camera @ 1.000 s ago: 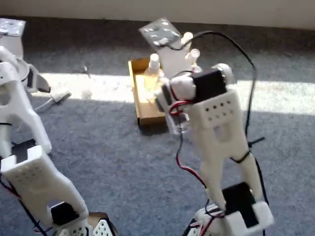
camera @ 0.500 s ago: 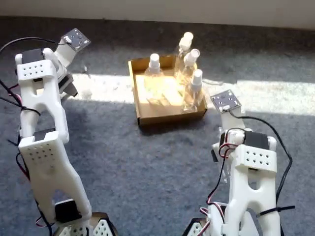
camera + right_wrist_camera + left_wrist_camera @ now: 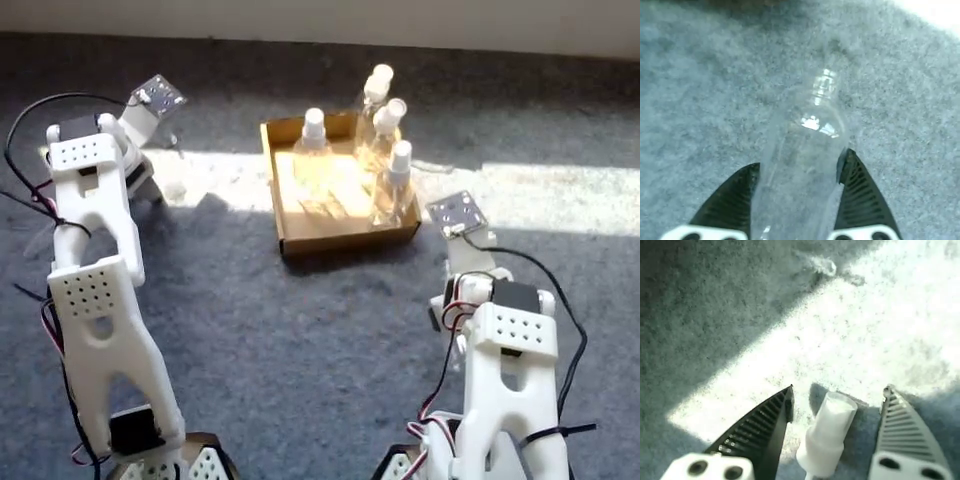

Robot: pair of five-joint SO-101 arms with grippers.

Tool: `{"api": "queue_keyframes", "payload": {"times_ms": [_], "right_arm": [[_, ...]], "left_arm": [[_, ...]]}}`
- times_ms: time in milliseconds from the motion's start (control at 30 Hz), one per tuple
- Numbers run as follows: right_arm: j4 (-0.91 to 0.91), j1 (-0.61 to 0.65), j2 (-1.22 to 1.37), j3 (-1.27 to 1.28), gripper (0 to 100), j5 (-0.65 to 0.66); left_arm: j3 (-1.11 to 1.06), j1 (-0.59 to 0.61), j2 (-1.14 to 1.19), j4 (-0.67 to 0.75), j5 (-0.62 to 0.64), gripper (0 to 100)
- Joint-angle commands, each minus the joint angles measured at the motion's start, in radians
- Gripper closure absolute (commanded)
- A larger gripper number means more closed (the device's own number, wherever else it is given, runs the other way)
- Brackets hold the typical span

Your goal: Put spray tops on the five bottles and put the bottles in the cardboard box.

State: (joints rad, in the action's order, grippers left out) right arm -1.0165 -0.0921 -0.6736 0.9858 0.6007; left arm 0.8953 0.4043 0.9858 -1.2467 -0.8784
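A white spray top (image 3: 826,436) lies on the sunlit carpet between the fingers of my left gripper (image 3: 839,388), which is open around it with a gap on both sides. My right gripper (image 3: 801,160) is shut on a clear bottle (image 3: 807,150) that has no top, its neck pointing away over the grey carpet. The cardboard box (image 3: 275,190) sits at the middle back. In it stand several capped bottles, among them ones at the left (image 3: 313,140), the back (image 3: 376,95) and the front right (image 3: 397,180). The left arm (image 3: 95,170) is left of the box, the right arm (image 3: 505,330) in front of its right corner.
Grey carpet covers the floor, with a bright sunlit band (image 3: 560,195) running across it level with the box. A pale wall edge (image 3: 400,20) runs along the back. Red and black cables (image 3: 445,370) hang from the right arm.
A second ago the right arm stretched over the box; it has since pulled back to the front right. The left arm has swung in beside the box's left side and shifted slightly.
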Motion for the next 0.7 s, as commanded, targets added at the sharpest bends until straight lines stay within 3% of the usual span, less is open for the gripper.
{"api": "queue_keyframes", "payload": {"times_ms": [0, 133, 300, 667], "right_arm": [[0.042, -0.008, -0.022, 0.016, 99.4, 0.005], [0.042, -0.008, -0.022, 0.022, 99.4, -0.015], [0.039, -0.008, -0.022, 0.024, 99.4, -0.051], [0.036, -0.005, -0.022, 0.025, 99.4, -0.051]], "left_arm": [[0.128, 0.048, 0.035, -0.055, -0.014, 74], [0.251, 0.073, 0.062, -0.181, -0.025, 74], [0.341, 0.070, 0.067, -0.381, -0.175, 78], [0.340, 0.010, 0.070, -0.315, -0.138, 79]]}}
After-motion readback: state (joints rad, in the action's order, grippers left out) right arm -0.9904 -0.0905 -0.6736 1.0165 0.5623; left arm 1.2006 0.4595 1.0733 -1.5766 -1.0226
